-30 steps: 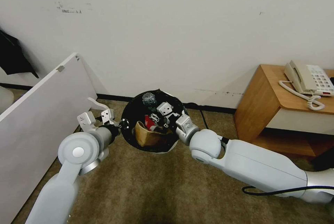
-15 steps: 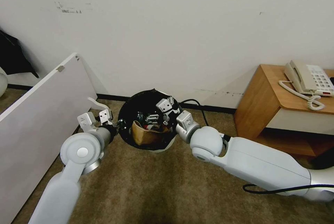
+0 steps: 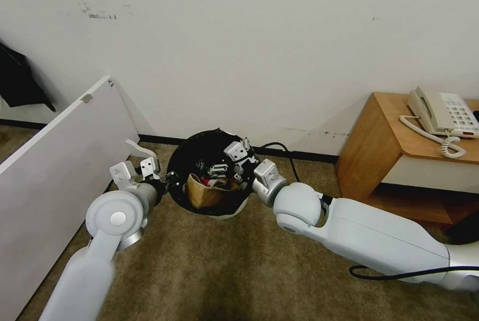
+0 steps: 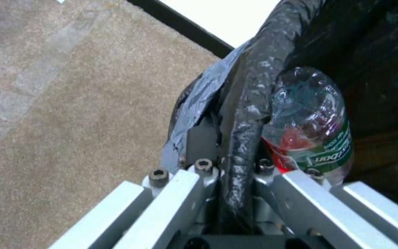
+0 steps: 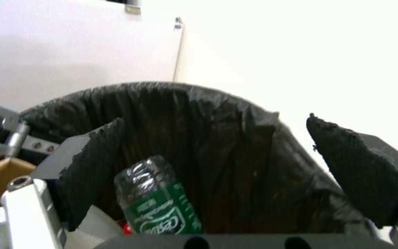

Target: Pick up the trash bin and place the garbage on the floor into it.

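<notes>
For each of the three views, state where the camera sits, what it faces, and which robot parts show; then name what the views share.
Head view: on the head, looking forward and down at the floor, both arms converging on the trash bin.
Left wrist view: behind the left hand, shut on the trash bin's bag-covered rim, a bottle just inside.
Right wrist view: behind the right hand, open over the bin's mouth, pads spread.
Shared: both wrist views show the bottle and black liner; the head view shows the bin.

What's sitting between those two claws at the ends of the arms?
The trash bin, lined with a black bag: the left tool grips its rim, while the right tool sits open over it. Inside, the head view shows a brown paper bag.
</notes>
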